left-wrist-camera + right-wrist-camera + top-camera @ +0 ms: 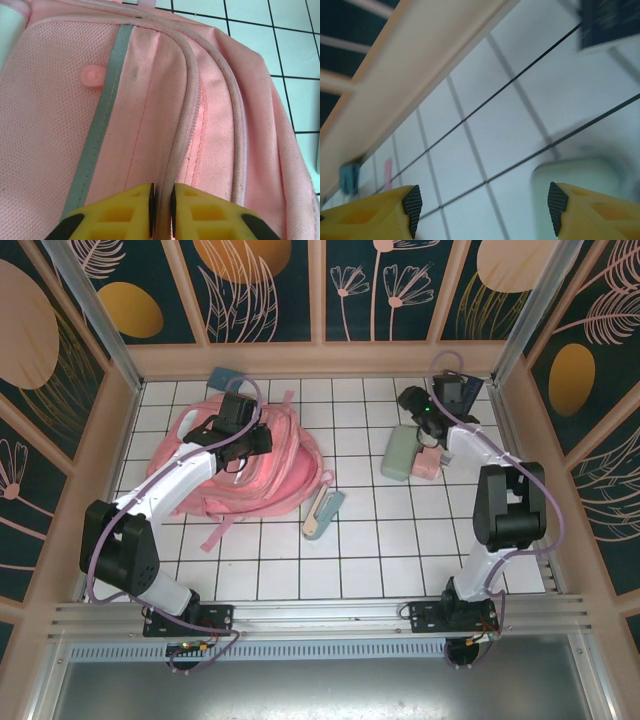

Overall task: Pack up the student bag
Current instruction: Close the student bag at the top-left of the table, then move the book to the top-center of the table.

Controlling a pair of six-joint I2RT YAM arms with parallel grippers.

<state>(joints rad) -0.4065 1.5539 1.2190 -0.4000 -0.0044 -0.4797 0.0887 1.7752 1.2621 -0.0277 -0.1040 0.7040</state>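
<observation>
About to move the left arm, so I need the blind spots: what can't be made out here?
Top view: the left arm covers the middle of the student bag; zip hidden.
Left wrist: the left pincer is cut off by the bottom edge; grip on the seam unclear.
Right wrist: pale green case blurred, near end behind the right pincer; dark item blurred, cut by the corner.
</observation>
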